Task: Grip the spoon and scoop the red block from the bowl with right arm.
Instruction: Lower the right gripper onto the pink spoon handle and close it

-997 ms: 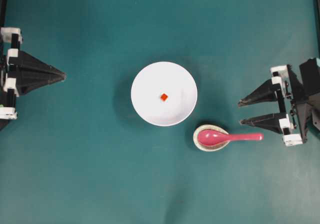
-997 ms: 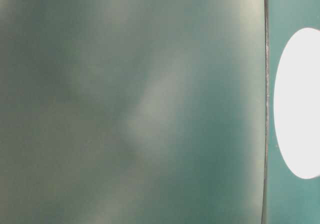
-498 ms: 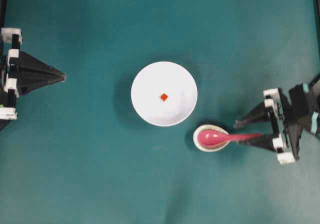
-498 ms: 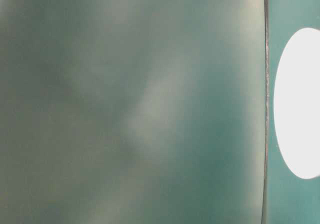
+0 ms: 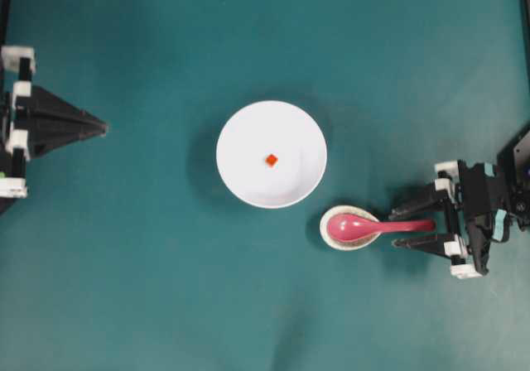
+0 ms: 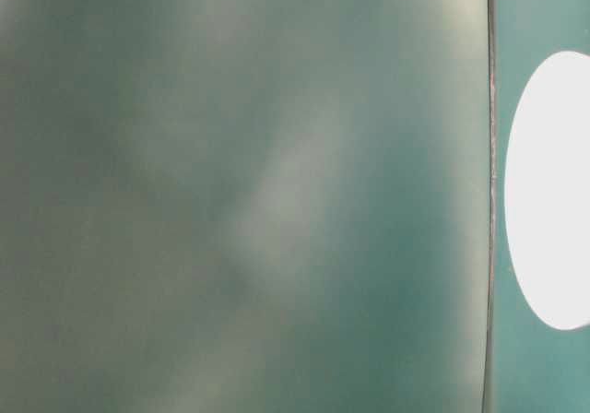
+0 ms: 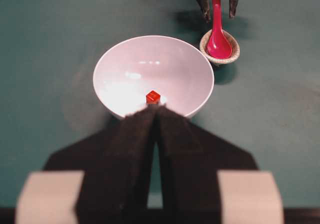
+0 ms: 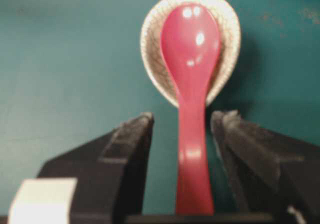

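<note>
Right pincer [image 5: 401, 229]: jaws spread wide, holding nothing, low at the right side of the green surface [image 5: 149, 288]; the right arm [image 5: 497, 209] reaches in from the right edge in the overhead view.
Fingers [image 8: 127, 149]: one on each side of the spoon handle; in the right wrist view a strip of green shows between each finger and the handle, so neither pad touches it.
Spoon [image 5: 364, 227]: glossy pink, its oval scoop seated in a small beige speckled dish [image 5: 330, 238], its straight handle pointing right, running out between the open jaws.
Handle end: lies well inside the gap, roughly centred between the two fingers.
Speckled dish: just beyond the fingertips, standing close beside the lower right rim of the bowl; whether the two touch cannot be told.
Bowl [image 5: 240, 180]: large, round, plain white, at the middle of the surface, to the left of the right pincer.
Red block [image 5: 272, 160]: tiny cube lying on the bowl's floor near its centre, well apart from spoon and right pincer.
Left pincer [image 5: 101, 126]: at the far left edge, jaws pressed together and empty, tip pointing toward the bowl, well apart from it.
Table-level view: blurred green, with only a white oval at its right edge.
</note>
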Robot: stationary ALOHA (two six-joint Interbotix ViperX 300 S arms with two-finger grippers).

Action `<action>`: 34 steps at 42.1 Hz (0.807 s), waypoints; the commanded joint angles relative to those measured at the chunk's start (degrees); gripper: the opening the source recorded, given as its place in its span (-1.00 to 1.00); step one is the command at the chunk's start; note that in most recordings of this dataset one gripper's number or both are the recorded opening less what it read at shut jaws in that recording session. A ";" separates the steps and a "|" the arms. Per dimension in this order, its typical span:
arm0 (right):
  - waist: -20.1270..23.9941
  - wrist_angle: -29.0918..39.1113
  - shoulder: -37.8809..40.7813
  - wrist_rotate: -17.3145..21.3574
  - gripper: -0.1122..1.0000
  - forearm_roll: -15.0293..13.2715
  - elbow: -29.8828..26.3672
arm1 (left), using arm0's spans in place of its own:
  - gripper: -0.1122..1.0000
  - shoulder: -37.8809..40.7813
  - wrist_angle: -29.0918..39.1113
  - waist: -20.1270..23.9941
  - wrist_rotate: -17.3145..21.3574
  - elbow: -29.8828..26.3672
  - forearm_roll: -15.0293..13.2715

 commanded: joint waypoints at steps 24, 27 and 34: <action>0.26 1.58 0.35 -5.80 0.19 1.05 -1.05 | -0.80 0.44 0.53 0.09 0.18 -1.41 0.18; 0.26 1.32 0.35 -5.80 0.17 1.05 -1.14 | -0.80 0.44 0.53 0.09 0.18 -1.41 0.18; 0.26 1.23 0.26 -5.89 0.14 1.05 -1.14 | -0.80 0.44 0.53 0.09 0.18 -1.41 0.18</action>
